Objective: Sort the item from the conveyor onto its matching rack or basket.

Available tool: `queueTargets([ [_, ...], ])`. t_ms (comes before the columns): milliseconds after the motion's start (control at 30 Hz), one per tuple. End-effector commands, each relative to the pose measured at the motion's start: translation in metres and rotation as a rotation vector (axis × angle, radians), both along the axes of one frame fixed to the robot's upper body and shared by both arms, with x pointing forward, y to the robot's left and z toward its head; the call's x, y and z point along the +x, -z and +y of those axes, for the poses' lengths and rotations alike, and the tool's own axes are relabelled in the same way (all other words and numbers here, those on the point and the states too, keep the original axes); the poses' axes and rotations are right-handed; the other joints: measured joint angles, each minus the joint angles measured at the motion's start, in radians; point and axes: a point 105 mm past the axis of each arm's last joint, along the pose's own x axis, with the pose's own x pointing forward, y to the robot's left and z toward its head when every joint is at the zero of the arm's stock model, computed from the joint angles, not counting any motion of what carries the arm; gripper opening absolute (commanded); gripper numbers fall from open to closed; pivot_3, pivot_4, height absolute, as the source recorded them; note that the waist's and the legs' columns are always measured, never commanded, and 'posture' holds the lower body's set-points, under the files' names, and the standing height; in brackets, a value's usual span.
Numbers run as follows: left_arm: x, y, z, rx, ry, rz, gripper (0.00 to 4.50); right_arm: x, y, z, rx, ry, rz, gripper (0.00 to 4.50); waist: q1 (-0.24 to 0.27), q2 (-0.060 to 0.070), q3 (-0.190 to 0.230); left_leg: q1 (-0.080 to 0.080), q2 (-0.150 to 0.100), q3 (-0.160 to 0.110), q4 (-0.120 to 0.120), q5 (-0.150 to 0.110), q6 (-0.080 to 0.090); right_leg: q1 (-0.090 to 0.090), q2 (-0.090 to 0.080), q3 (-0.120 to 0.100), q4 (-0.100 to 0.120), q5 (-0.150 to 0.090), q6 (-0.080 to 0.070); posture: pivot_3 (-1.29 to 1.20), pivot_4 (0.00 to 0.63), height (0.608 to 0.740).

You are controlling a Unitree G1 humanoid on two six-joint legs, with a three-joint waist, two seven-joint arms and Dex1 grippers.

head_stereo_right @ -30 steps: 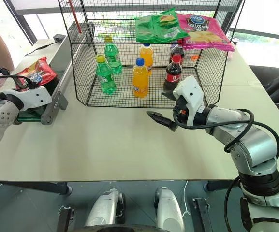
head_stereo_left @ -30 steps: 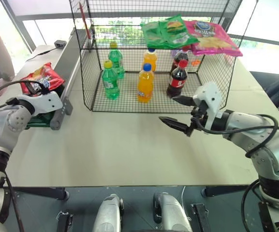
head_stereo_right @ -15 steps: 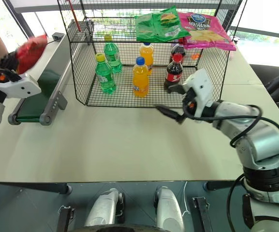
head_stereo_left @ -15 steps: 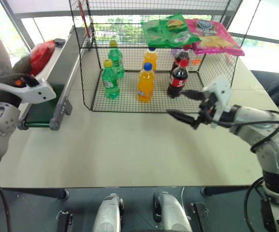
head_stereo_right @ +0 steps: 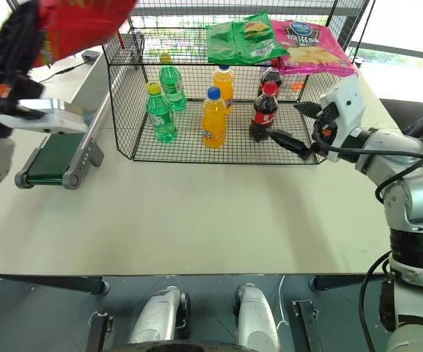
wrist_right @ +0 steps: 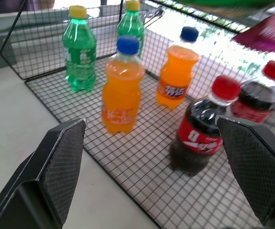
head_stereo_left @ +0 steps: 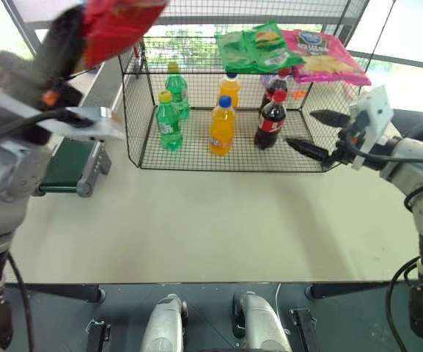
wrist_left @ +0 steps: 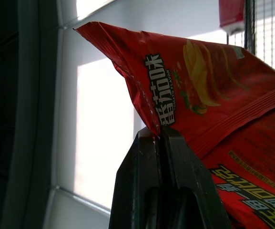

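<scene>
Red crisp bag [wrist_left: 213, 90] pinched in left gripper [wrist_left: 160, 136] | right gripper [wrist_right: 161, 143] spread wide, empty

My machine's arms wear silver-grey metal shells, rounded at the joints, with black cables looping loose along each forearm. The left gripper [wrist_left: 162, 138] ends in two flat, tapering black fingers [wrist_left: 137, 191]; near its wrist I see a white housing with a small orange mark. The right gripper [head_stereo_left: 315, 134] sits on a boxy white housing (a red dot shows beside the cable), and its fingers [wrist_right: 63, 162] carry broad black pads with a fine cross-hatched texture.
</scene>
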Motion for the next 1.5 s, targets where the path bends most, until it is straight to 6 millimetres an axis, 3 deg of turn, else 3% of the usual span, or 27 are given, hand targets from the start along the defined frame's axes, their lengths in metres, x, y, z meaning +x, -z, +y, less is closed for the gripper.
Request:
queueTargets([
  [33, 0.019, -0.002, -0.008, 0.033, 0.005, -0.014, 0.05, -0.012, -0.024, -0.012, 0.0, 0.041, -0.086, 4.5, 0.002, 0.0, 0.0, 0.0, 0.0, 0.0, 0.0, 0.0, 0.0, 0.0, 0.0, 0.0, 0.0, 0.0, 0.0, 0.0, 0.15, 0.74],
  [133, 0.045, 0.002, -0.008, 0.058, -0.044, 0.017, 0.05, -0.016, -0.023, -0.014, -0.005, 0.06, -0.087, 4.5, 0.0, 0.0, 0.0, 0.002, 0.0, 0.0, 0.0, 0.0, 0.0, 0.002, 0.0, 0.0, 0.0, 0.0, 0.0, 0.0, 0.15, 0.74],
  [233, 0.087, 0.008, -0.017, 0.095, -0.083, 0.038, 0.05, -0.028, -0.022, -0.019, -0.002, 0.099, -0.09, 4.5, 0.006, 0.0, 0.0, 0.004, 0.0, 0.0, 0.0, 0.0, 0.0, 0.004, 0.0, 0.0, 0.001, 0.0, 0.001, 0.0, 0.15, 0.74],
  [300, 0.105, 0.013, -0.022, 0.113, -0.095, 0.079, 0.05, -0.033, -0.021, -0.021, -0.002, 0.12, -0.091, 4.5, 0.003, 0.0, 0.0, 0.004, 0.0, -0.001, 0.0, 0.0, 0.0, 0.004, 0.001, 0.0, 0.001, 0.0, 0.001, 0.0, 0.15, 0.74],
  [467, 0.136, 0.026, -0.037, 0.109, -0.1, 0.195, 0.05, -0.042, -0.023, -0.027, 0.006, 0.161, -0.099, 4.5, -0.001, -0.001, 0.0, 0.003, 0.0, 0.0, 0.0, 0.0, 0.0, 0.003, 0.001, 0.0, 0.0, -0.001, 0.002, 0.0, 0.15, 0.74],
  [600, 0.147, 0.031, -0.048, 0.101, -0.083, 0.24, 0.05, -0.047, -0.027, -0.03, 0.015, 0.168, -0.104, 4.5, 0.0, -0.001, 0.0, 0.003, 0.0, 0.0, -0.001, 0.0, 0.0, 0.002, 0.001, 0.0, 0.0, -0.001, 0.002, 0.0, 0.15, 0.74],
  [667, 0.148, 0.031, -0.052, 0.103, -0.068, 0.243, 0.05, -0.048, -0.027, -0.029, 0.012, 0.169, -0.101, 4.5, -0.001, -0.001, 0.0, 0.003, 0.0, 0.0, -0.001, 0.0, 0.0, 0.002, 0.001, 0.0, 0.0, -0.001, 0.002, 0.0, 0.15, 0.74],
  [767, 0.149, 0.029, -0.055, 0.082, -0.045, 0.254, 0.94, -0.048, -0.027, -0.029, 0.012, 0.167, -0.098, 4.5, 0.0, -0.001, 0.0, 0.003, 0.0, 0.0, 0.0, 0.0, 0.0, 0.002, 0.0, 0.0, 0.0, -0.001, 0.001, 0.0, 0.15, 0.74],
  [1000, 0.145, 0.027, -0.051, 0.053, -0.03, 0.238, 4.19, -0.045, -0.023, -0.024, 0.019, 0.152, -0.089, 4.5, 0.0, -0.001, 0.0, 0.003, 0.0, -0.001, 0.0, 0.0, 0.0, 0.002, 0.0, 0.0, 0.0, -0.001, 0.001, 0.0, 0.15, 0.74],
  [1267, 0.104, 0.029, -0.028, -0.149, 0.144, 0.299, 4.19, -0.041, -0.013, -0.018, 0.03, 0.134, -0.062, 4.5, -0.006, -0.001, 0.0, 0.003, 0.0, 0.0, -0.001, 0.0, 0.0, 0.002, 0.0, 0.001, 0.002, -0.001, 0.001, 0.0, 0.15, 0.74],
  [1333, 0.087, 0.037, -0.034, -0.17, 0.255, 0.368, 4.19, -0.04, -0.01, -0.016, 0.034, 0.122, -0.054, 4.5, -0.003, -0.001, 0.0, 0.003, 0.0, 0.0, 0.0, 0.0, 0.0, 0.002, 0.0, 0.001, 0.002, -0.001, 0.001, 0.0, 0.15, 0.74],
  [1400, 0.071, 0.044, -0.031, -0.315, 0.377, 0.473, 4.19, -0.039, -0.007, -0.012, 0.041, 0.104, -0.041, 4.5, -0.003, 0.0, 0.0, 0.003, 0.0, 0.0, 0.0, 0.0, 0.0, 0.003, 0.0, 0.001, 0.001, -0.001, 0.001, 0.0, 0.15, 0.74],
  [1500, 0.052, 0.061, -0.025, -0.367, 0.422, 0.578, 4.19, -0.039, 0.001, -0.007, 0.039, 0.078, -0.011, 4.5, 0.0, 0.0, 0.0, 0.004, 0.0, 0.0, 0.001, 0.0, 0.0, 0.004, 0.0, 0.002, 0.001, -0.001, 0.001, 0.0, 0.15, 0.74],
])
